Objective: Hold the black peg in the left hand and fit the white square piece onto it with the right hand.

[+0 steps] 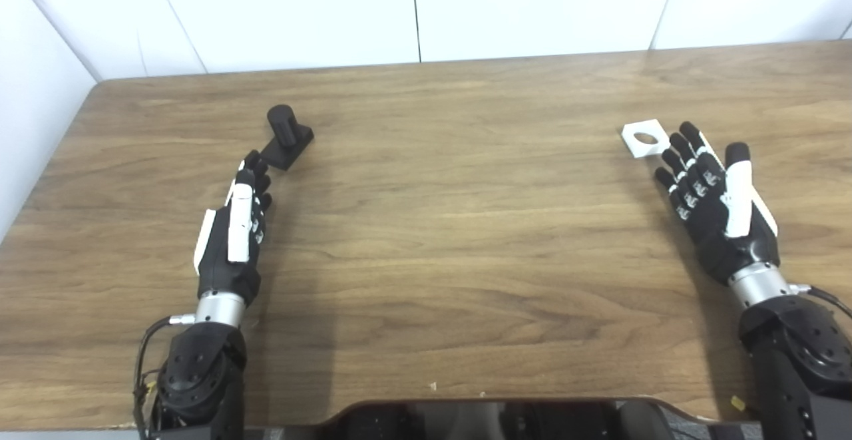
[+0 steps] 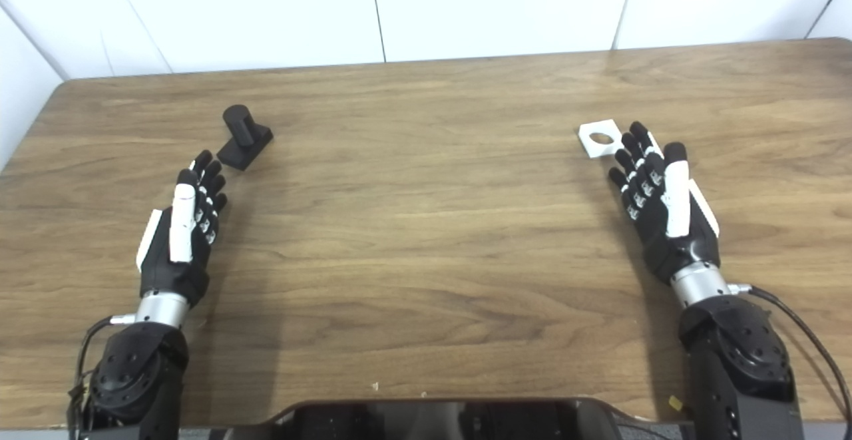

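The black peg [image 1: 287,135], a short cylinder upright on a rectangular black base, stands on the wooden table [image 1: 452,227] at the left. My left hand [image 1: 234,227] lies just short of it, fingers straight and apart, its fingertips [image 1: 253,160] close to the base, holding nothing. The white square piece [image 1: 644,138], flat with a round hole, rests on the table at the right. My right hand [image 1: 715,200] is open beside it, its fingertips [image 1: 685,130] near the piece's right edge without gripping it.
White wall panels [image 1: 413,7] rise behind the table's far edge and along its left side. The robot's dark body [image 1: 492,420] shows at the bottom edge. Bare wood spans the stretch between the two hands.
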Motion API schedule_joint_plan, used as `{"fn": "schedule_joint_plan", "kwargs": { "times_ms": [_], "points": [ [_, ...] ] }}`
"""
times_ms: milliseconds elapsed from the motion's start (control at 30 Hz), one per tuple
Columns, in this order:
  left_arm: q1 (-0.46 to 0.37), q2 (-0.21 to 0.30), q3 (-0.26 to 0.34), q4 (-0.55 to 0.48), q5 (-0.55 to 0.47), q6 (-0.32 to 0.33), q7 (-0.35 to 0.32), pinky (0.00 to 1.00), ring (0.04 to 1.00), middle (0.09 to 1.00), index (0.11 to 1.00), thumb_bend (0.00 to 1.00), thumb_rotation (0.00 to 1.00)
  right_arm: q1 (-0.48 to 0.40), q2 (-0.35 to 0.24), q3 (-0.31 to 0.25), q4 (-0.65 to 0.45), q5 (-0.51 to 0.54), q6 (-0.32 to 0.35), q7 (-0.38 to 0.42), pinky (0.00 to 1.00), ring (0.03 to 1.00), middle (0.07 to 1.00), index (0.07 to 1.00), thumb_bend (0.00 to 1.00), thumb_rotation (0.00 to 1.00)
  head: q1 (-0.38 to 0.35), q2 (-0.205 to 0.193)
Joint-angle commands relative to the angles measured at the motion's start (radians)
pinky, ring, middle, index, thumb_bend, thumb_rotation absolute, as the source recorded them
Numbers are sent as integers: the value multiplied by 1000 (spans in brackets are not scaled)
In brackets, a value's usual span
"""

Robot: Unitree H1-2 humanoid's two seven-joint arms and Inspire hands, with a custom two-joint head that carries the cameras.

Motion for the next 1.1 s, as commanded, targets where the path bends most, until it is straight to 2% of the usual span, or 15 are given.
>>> {"fn": "schedule_joint_plan", "kwargs": {
  "times_ms": [0, 433, 533, 633, 700, 733, 767, 867, 933, 1067],
  "points": [
    [-26, 14, -1, -39, 5, -21, 1, 1000, 1000, 1000, 1000, 531, 1000, -17, -13, 2, -1, 5, -7, 11, 1000, 1000, 1000, 1000, 672, 1000, 1, 1],
    [-38, 14, 0, -45, 0, -10, 2, 1000, 1000, 1000, 1000, 520, 1000, -15, -9, 2, 5, 12, -15, 16, 1000, 1000, 1000, 1000, 672, 1000, 2, -10],
    [-40, 18, -7, -50, 26, 2, 10, 1000, 1000, 1000, 1000, 511, 1000, -11, -11, 2, 5, 13, -18, 20, 1000, 1000, 1000, 1000, 672, 1000, 12, -20],
    [-46, 33, -35, -69, 165, 43, 61, 1000, 1000, 1000, 1000, 562, 993, -7, -14, 3, 7, 10, -22, 24, 1000, 1000, 1000, 1000, 672, 1000, 21, -26],
    [-55, 40, -60, -101, 298, 121, 108, 1000, 1000, 1000, 1000, 604, 788, -4, -16, 2, 12, 10, -22, 24, 1000, 1000, 1000, 1000, 679, 1000, 28, -30],
    [-62, 41, -71, -114, 358, 156, 129, 1000, 1000, 1000, 1000, 610, 767, -3, -15, 1, 14, 10, -20, 22, 1000, 1000, 1000, 1000, 679, 1000, 30, -30],
    [-69, 39, -81, -125, 411, 189, 145, 979, 1000, 1000, 999, 626, 640, -2, -14, 0, 14, 11, -18, 20, 1000, 1000, 1000, 1000, 679, 1000, 31, -31],
    [-94, 38, -111, -132, 547, 253, 180, 971, 1000, 1000, 980, 696, 484, -1, -13, 0, 20, 9, -21, 20, 1000, 1000, 1000, 1000, 686, 1000, 34, -35],
    [-112, 37, -123, -122, 619, 277, 190, 978, 1000, 1000, 963, 729, 427, -2, -10, -1, 24, 10, -22, 18, 1000, 1000, 1000, 1000, 698, 1000, 35, -38],
    [-144, 33, -135, -89, 764, 284, 195, 953, 1000, 1000, 937, 786, 406, -3, -12, 1, 36, 11, -34, 26, 1000, 1000, 1000, 1000, 706, 1000, 36, -42]
  ]
}}
